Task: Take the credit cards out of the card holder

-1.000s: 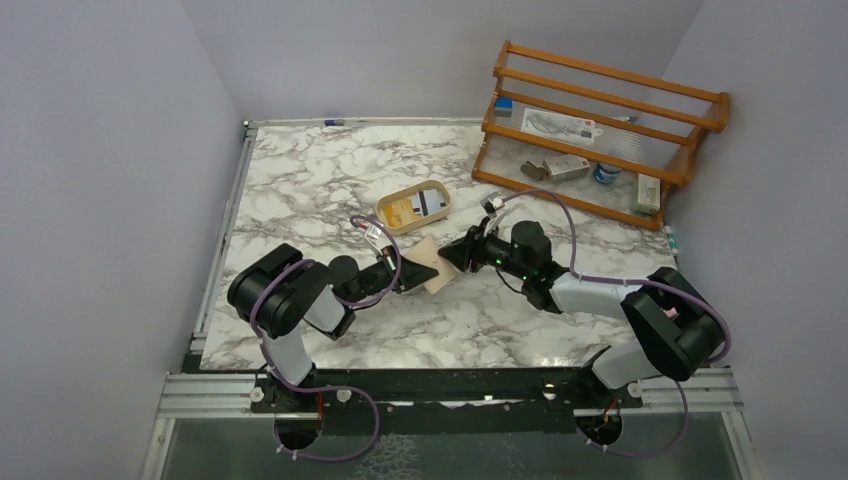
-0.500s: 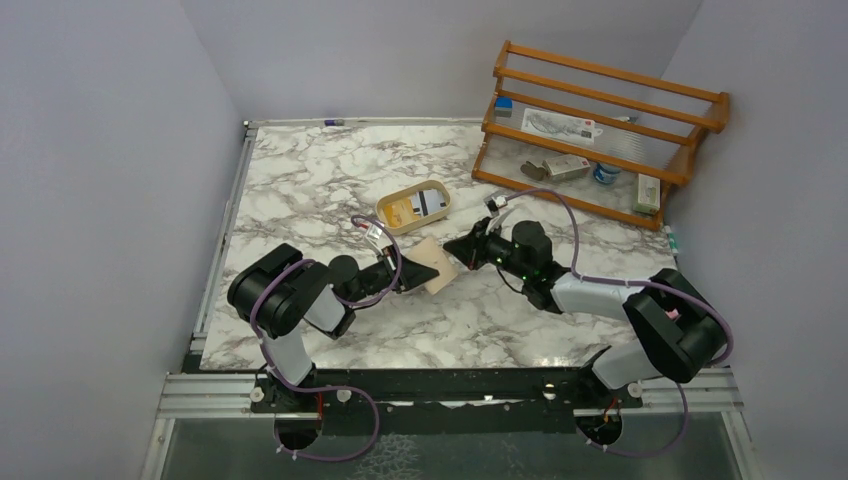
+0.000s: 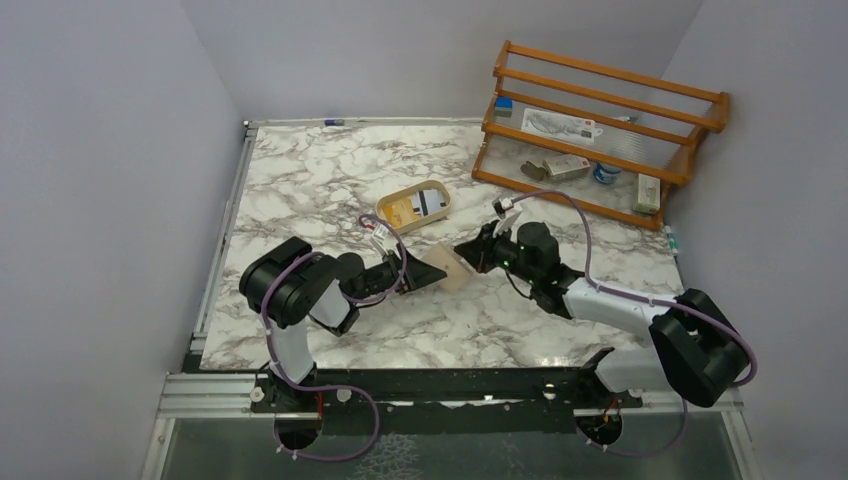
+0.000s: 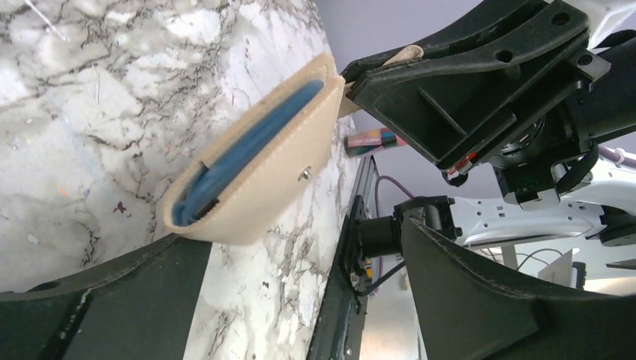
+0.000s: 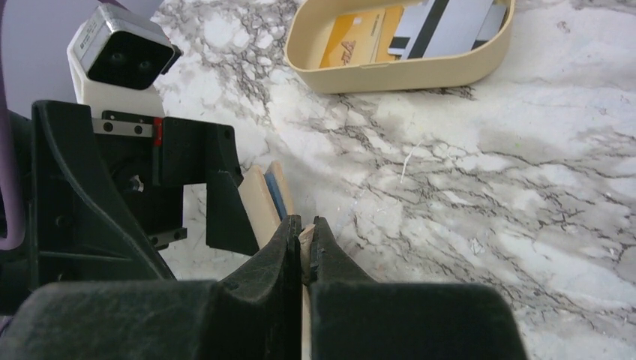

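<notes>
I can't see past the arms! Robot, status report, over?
Left claw open at the card holder. Right claw shut on its tab. Blue cards not out yet. Tray sits apart, not blocking.

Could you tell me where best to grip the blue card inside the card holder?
Pinch the exposed edge of the blue card at the card holder mouth, probably from the left gripper side; the right gripper clamps the opposite end.

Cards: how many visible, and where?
At least 5: yellow cards and striped cards in the tray, blue card in the holder. More may hide inside.
</notes>
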Motion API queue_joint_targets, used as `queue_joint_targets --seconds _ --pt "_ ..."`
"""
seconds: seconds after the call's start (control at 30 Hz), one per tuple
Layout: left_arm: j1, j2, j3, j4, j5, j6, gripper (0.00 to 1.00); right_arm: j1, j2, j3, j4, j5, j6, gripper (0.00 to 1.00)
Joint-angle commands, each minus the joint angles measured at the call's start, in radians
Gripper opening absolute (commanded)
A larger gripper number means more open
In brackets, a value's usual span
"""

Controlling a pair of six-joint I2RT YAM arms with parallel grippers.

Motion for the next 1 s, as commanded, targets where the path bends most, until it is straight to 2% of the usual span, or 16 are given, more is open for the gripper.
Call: queue_joint_targets --seconds 0.0,0.3,0.57,0.8,0.97 --pt "-0.010 0.029 0.009 0.264 0.016 -0.008 0.97 0.002 -0.048 -0.034 -0.030 0.031 0.001 0.01" --pt "-0.050 0.084 0.012 0.263 -0.052 -0.008 0.99 0.003 -0.083 -0.044 -0.076 0.039 -0.001 0.01" --pt "-0.110 0.113 -0.001 0.239 -0.169 -0.005 0.99 0.003 -0.084 -0.048 -0.116 0.045 0.027 0.01" --pt "-0.175 0.026 -0.002 0.082 -0.285 0.061 0.99 0.001 0.010 0.067 -0.266 0.134 0.044 0.01" --pt "-0.208 -0.043 0.028 -0.082 -0.341 0.121 0.99 -0.023 0.113 0.167 -0.355 0.134 0.061 0.01"
